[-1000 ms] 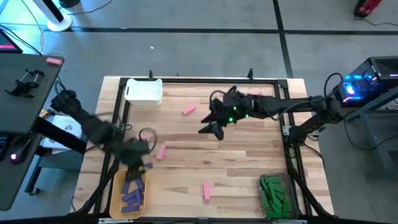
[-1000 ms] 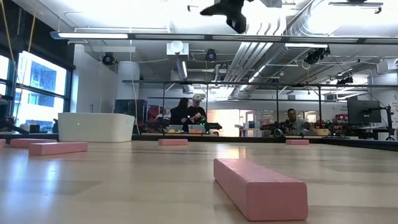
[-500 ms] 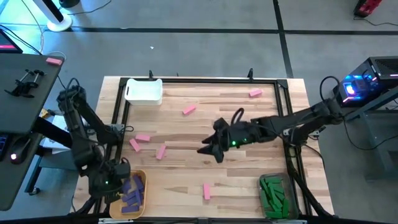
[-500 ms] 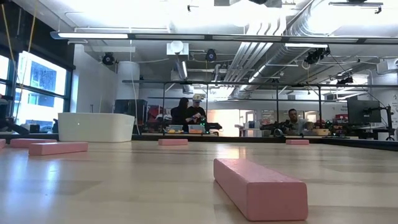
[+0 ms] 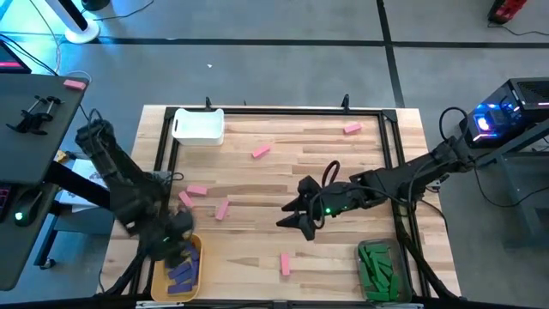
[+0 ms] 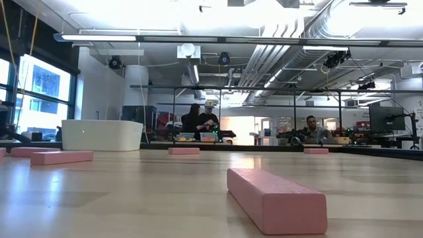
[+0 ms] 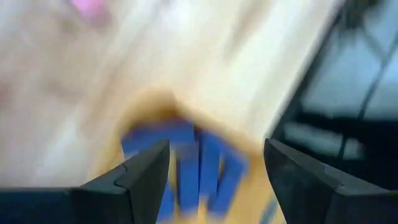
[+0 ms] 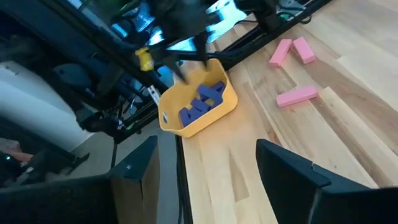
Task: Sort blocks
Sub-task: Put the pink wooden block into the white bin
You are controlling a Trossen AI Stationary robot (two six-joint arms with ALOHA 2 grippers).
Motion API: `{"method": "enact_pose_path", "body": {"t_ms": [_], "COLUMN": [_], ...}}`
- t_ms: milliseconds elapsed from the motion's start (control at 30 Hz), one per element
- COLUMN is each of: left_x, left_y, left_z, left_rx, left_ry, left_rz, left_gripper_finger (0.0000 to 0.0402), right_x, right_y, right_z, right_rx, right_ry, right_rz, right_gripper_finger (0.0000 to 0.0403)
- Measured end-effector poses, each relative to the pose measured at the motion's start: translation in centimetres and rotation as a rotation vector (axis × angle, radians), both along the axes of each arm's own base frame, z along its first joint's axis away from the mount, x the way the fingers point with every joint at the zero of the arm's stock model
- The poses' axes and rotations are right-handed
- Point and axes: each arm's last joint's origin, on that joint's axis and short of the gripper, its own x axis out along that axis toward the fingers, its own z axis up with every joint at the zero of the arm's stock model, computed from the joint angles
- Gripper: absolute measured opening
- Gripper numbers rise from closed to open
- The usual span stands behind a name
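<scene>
Pink blocks, loose on table: I count six flat bars lying on the wood in the high view.
- Far right: one [image 5: 352, 129] near the far edge.
- Far middle: one [image 5: 261, 152], angled.
- Left pair cluster: one [image 5: 196, 190] lying crosswise, one [image 5: 184, 200] just beside it, tilted, one [image 5: 222, 209] a little nearer centre.
- Near edge: one [image 5: 285, 263] lying lengthwise, apart from the others; I see it close up in the low view [image 6: 274, 198].

Purple blocks: several [image 5: 183, 269] piled loosely in the yellow bin at the near left corner; they overlap at mixed angles [image 8: 202, 103].

Green blocks: a stack [image 5: 376, 268] packed in the bin at the near right corner, roughly parallel.
</scene>
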Motion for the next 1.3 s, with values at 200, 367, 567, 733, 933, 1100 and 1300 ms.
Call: {"method": "enact_pose_path", "body": {"t_ms": [200, 367, 567, 733, 933, 1100, 1300], "left_x": [6.5, 10.7, 12.3, 12.6, 12.4, 12.4, 11.6], "left_y": [5.9, 10.2, 10.9, 9.5, 9.4, 9.6, 9.7], "left_z": [-1.7, -5.7, -8.2, -9.2, -10.6, -12.3, -13.4], "left_rx": [0.157, 0.246, 0.213, 0.236, 0.300, 0.202, 0.185], "left_ry": [0.034, 0.219, 0.300, 0.285, 0.370, 0.341, 0.353], "left_rz": [0.201, 0.298, 0.481, 0.544, 0.576, 0.556, 0.611], "left_gripper_finger": [0.0247, 0.0248, 0.0248, 0.0248, 0.0248, 0.0248, 0.0248], "right_x": [-0.1, -0.1, -0.4, -0.5, -0.5, -0.5, -0.7], "right_y": [0.2, 0.1, 0.2, 0.2, 0.2, 0.2, 0.4], "right_z": [0.0, -0.2, -0.5, -0.8, -0.7, -0.8, -0.9], "right_rx": [-0.046, -0.060, -0.077, -0.086, -0.086, -0.088, -0.085], "right_ry": [-0.007, 0.008, 0.051, 0.074, 0.074, 0.078, 0.090], "right_rz": [0.027, 0.031, 0.037, 0.038, 0.038, 0.038, 0.043], "right_gripper_finger": [0.0201, 0.0201, 0.0201, 0.0201, 0.0201, 0.0201, 0.0201]}}
